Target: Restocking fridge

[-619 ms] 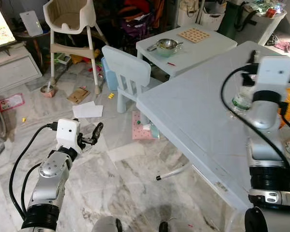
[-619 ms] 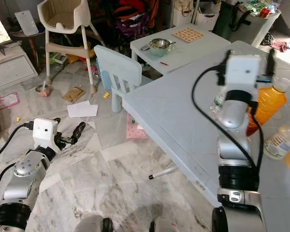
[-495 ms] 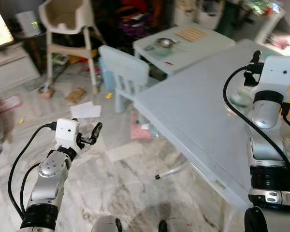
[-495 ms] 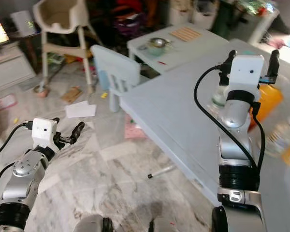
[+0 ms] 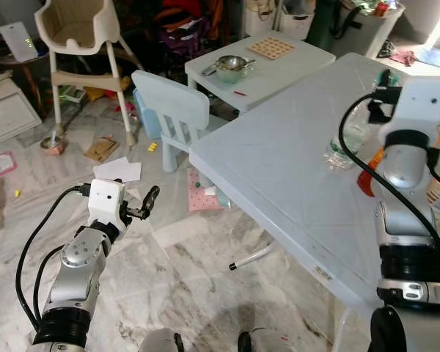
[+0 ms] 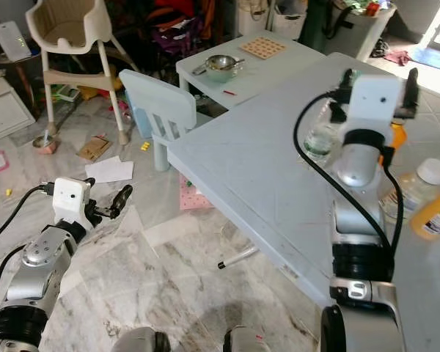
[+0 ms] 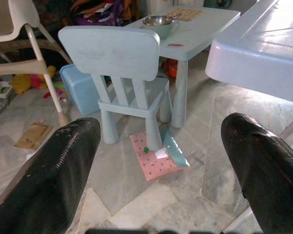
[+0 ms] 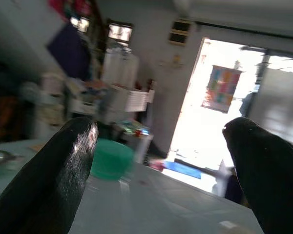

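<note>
Nearest, on the left, the left hand (image 5: 148,202) hangs low over the marble floor (image 5: 205,286), its fingers spread open and empty, idle beside the robot. To the right, the right arm rises over the near edge of the grey tabletop (image 5: 279,161), and the right hand (image 6: 378,79) is raised above it with its fingers parted and nothing between them.

The step in hand looks like reaching for a drink to carry to the fridge. To do it well, the right hand should come down from above the clear water bottle (image 5: 342,143), fingers kept wide until they straddle its body below the green cap (image 8: 111,159), then close on the middle of the body, not the cap, so it does not tip. The orange bottle (image 6: 396,133) stands just beside, partly hidden by the wrist; the approach should keep clear of it and of the white-capped bottle (image 6: 418,183) at the right.

The water bottle stands upright on the tabletop, long axis vertical, cap pointing up.
</note>
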Motion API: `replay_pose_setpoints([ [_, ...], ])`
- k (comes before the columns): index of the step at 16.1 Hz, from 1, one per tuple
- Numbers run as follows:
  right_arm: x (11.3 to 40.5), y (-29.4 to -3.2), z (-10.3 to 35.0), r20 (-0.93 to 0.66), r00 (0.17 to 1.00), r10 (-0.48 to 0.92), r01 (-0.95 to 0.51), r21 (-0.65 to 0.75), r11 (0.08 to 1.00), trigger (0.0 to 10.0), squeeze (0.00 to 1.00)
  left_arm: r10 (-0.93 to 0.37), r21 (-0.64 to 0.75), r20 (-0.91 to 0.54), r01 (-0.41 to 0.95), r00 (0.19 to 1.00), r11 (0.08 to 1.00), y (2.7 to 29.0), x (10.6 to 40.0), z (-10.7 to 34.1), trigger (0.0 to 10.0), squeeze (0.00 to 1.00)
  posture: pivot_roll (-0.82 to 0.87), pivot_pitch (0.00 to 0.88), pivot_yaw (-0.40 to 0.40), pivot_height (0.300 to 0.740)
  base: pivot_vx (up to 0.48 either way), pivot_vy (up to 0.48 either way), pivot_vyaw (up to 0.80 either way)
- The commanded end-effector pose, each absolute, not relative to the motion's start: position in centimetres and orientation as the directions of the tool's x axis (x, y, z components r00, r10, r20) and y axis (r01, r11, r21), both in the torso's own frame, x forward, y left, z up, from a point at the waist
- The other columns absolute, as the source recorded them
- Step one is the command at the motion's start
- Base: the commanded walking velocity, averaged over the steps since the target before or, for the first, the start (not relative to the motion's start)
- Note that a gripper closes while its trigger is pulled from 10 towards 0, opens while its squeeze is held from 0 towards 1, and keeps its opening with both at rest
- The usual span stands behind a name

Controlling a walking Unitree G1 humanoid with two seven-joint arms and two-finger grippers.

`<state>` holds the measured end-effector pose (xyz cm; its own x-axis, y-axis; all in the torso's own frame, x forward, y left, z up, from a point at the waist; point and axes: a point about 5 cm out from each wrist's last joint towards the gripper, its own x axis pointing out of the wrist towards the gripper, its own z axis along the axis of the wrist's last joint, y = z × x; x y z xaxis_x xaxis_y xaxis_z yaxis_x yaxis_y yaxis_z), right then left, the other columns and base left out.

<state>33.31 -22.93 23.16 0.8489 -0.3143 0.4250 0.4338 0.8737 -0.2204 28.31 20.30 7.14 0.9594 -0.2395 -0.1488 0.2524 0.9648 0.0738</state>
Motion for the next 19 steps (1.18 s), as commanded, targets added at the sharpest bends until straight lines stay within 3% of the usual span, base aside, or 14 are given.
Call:
replay_pose_setpoints([
  [1,33.6,-22.3,23.6,0.433,0.856,-0.281,0.400,-0.211,0.892,10.0,0.00,-0.228,0.090,-0.151,0.243,0.962,0.966,20.7,28.3,7.3,10.0,0.00,0.03,0.044,0.025,0.740,0.000,0.000,0.00],
  [9,34.6,-22.5,23.3,0.380,0.883,-0.276,0.371,-0.205,0.906,10.0,0.00,-0.226,0.094,-0.157,0.242,0.961,0.966,20.9,28.2,7.3,10.0,0.00,0.04,0.051,0.023,0.740,0.000,0.000,0.00],
  [17,37.1,-22.4,23.7,0.283,0.918,-0.277,0.318,-0.108,0.942,10.0,0.00,-0.219,0.105,-0.167,0.238,0.961,0.966,21.3,27.7,7.3,10.0,0.00,0.06,0.061,0.019,0.740,0.000,0.000,0.00],
  [19,37.3,-22.3,23.7,0.284,0.921,-0.268,0.309,-0.108,0.945,4.5,0.00,-0.214,0.108,-0.170,0.234,0.962,0.966,21.4,27.7,7.2,10.0,0.00,0.07,0.061,0.017,0.740,0.000,0.000,0.00],
])
